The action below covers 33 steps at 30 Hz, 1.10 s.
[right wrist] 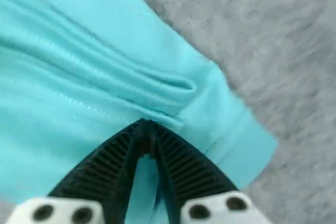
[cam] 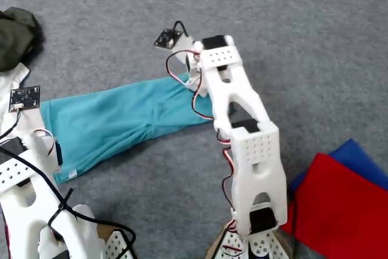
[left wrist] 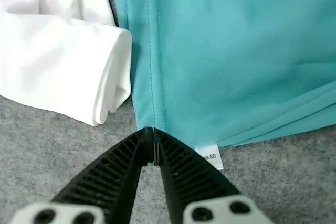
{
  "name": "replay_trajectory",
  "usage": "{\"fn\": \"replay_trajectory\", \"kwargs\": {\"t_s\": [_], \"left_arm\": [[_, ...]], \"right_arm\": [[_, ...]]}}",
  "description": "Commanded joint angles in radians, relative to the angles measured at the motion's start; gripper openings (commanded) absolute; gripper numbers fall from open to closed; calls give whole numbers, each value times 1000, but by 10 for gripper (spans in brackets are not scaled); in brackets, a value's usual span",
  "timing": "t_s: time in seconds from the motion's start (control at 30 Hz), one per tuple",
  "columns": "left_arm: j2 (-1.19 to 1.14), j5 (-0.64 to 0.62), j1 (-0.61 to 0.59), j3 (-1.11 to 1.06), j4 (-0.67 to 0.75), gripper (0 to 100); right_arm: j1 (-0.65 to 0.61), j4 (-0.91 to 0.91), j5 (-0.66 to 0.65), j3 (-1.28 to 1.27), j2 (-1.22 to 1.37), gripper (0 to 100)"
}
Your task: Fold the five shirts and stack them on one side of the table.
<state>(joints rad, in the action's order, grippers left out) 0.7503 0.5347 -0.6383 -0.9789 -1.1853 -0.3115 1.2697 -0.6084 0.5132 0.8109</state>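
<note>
Far left of the high view sits a white shirt. Next to it the left gripper is shut and empty just above the teal shirt hem. The teal one's stretched across mid-frame, with the right gripper clamped on its other end. Red shirt is lower right.

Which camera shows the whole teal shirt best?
The high view: almost all of the teal shirt shows, stretched out. The left wrist view shows its hem and tag; the right wrist view, bunched folds.

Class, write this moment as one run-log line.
left gripper: shut, empty, just above teal shirt | right gripper: shut on teal shirt | white shirt: beside it
</note>
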Motion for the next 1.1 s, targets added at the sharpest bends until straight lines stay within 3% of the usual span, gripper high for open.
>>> {"fn": "replay_trajectory", "kwargs": {"t_s": [0.0,0.13,0.4,0.73,0.83,0.97,1.07], "left_arm": [[22,0,2,14,-31,20],[22,0,2,20,-58,20],[22,0,2,20,-60,20],[21,2,9,21,-52,20],[13,-17,3,48,-46,27],[12,-149,-26,129,-46,171],[7,-244,-25,164,-44,225]], "right_arm": [[-15,-46,9,94,76,5],[-16,-41,74,246,119,5],[-39,-25,83,464,197,5],[-39,496,64,862,124,5],[2,519,95,974,77,5],[65,519,150,917,-30,5],[90,519,199,748,-128,5]]}}
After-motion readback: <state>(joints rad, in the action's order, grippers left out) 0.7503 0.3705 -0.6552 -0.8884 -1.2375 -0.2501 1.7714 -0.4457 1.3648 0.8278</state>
